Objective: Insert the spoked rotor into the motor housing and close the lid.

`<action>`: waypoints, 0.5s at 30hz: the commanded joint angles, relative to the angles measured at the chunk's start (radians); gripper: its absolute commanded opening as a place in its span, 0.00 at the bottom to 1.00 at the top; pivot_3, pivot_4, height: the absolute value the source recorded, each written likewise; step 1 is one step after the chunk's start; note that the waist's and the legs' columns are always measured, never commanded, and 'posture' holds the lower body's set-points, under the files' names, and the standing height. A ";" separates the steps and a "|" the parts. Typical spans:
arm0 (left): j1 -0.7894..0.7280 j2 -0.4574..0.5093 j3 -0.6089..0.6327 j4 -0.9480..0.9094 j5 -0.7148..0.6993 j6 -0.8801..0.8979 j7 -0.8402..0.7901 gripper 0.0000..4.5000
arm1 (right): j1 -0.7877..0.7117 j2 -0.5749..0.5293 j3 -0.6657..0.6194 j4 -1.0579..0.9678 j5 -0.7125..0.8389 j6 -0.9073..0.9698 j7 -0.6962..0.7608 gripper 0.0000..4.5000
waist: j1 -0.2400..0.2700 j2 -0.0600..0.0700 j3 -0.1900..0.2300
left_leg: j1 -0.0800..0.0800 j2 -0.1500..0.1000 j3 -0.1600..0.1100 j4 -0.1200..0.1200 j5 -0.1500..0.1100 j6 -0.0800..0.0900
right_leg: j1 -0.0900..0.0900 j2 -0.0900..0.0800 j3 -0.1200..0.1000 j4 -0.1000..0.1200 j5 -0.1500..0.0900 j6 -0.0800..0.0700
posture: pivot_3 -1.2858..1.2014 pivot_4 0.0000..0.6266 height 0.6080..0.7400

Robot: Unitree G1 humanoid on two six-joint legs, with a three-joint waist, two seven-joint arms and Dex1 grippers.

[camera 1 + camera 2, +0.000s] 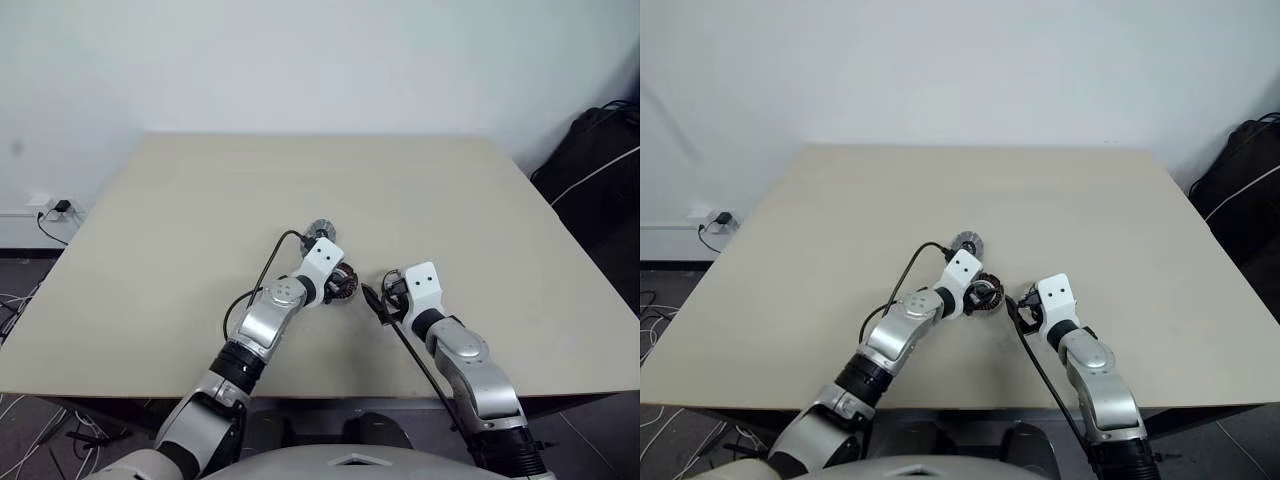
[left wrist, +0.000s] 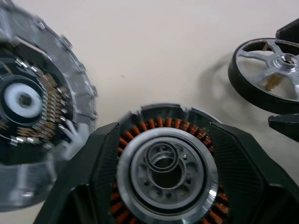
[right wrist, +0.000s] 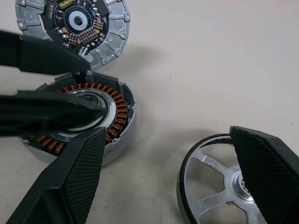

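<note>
The motor housing (image 2: 166, 163), dark with copper windings around a silver centre, rests on the table (image 1: 300, 180) in front of me. My left gripper (image 2: 163, 130) is open, one finger to each side of the housing; from the right wrist view its fingers (image 3: 46, 112) reach across the housing's top. The lid (image 3: 72, 23), ribbed-edged with a circuit face up, lies just beyond the housing (image 3: 107, 121). The spoked rotor (image 3: 210, 186), silver spokes in a dark rim, lies on the table between the fingers of my open right gripper (image 3: 166, 133), partly hidden by one finger.
A black cable (image 1: 410, 350) runs along my right arm. Another cable loops beside my left forearm (image 1: 265, 275). A black bag (image 1: 600, 170) sits off the table's right edge. Wide bare tabletop extends beyond the lid (image 1: 320, 230).
</note>
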 commanded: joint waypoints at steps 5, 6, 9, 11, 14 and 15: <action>0.085 0.019 0.012 -0.215 -0.020 0.024 -0.025 0.44 | -0.022 -0.006 -0.006 -0.019 0.003 -0.016 0.010 1.00 | -0.001 0.000 0.000 | 0.000 0.000 0.000 0.000 0.000 0.000 | 0.000 0.000 0.000 0.000 0.000 -0.002 | 0.52 0.00 1.00; 0.107 0.026 0.017 -0.247 -0.024 0.029 -0.028 0.38 | -0.026 -0.006 -0.003 -0.019 0.004 -0.012 0.013 1.00 | -0.001 0.000 0.000 | 0.000 0.000 0.000 0.000 0.000 0.000 | 0.000 0.000 0.000 0.000 0.000 -0.002 | 0.52 0.00 1.00; 0.163 0.044 0.037 -0.330 -0.042 0.040 -0.032 0.14 | -0.039 -0.007 0.007 -0.015 0.005 -0.005 0.026 1.00 | -0.006 0.000 0.000 | 0.000 0.000 0.000 0.000 0.000 0.000 | 0.000 0.000 0.000 0.000 -0.001 -0.003 | 0.52 0.00 1.00; 0.210 0.058 0.057 -0.387 -0.064 0.041 -0.033 0.00 | -0.056 -0.002 0.021 -0.009 0.001 0.007 0.031 0.91 | -0.007 0.000 0.000 | 0.000 0.000 0.000 0.000 0.000 0.000 | 0.000 0.000 0.000 0.000 -0.001 -0.003 | 0.52 0.00 1.00; 0.274 0.078 0.082 -0.444 -0.088 0.026 -0.041 0.00 | -0.086 0.002 0.052 -0.008 -0.008 0.042 0.035 0.71 | -0.011 0.001 0.000 | 0.000 0.000 0.000 0.000 0.000 0.000 | 0.000 0.000 0.000 0.000 -0.001 -0.003 | 0.52 0.00 1.00; 0.295 0.090 0.086 -0.455 -0.093 0.012 -0.046 0.00 | -0.100 0.003 0.067 -0.008 -0.015 0.056 0.036 0.64 | -0.011 0.001 0.000 | 0.000 0.000 0.000 0.000 0.000 0.000 | 0.000 0.000 0.000 0.000 -0.001 -0.003 | 0.52 0.00 1.00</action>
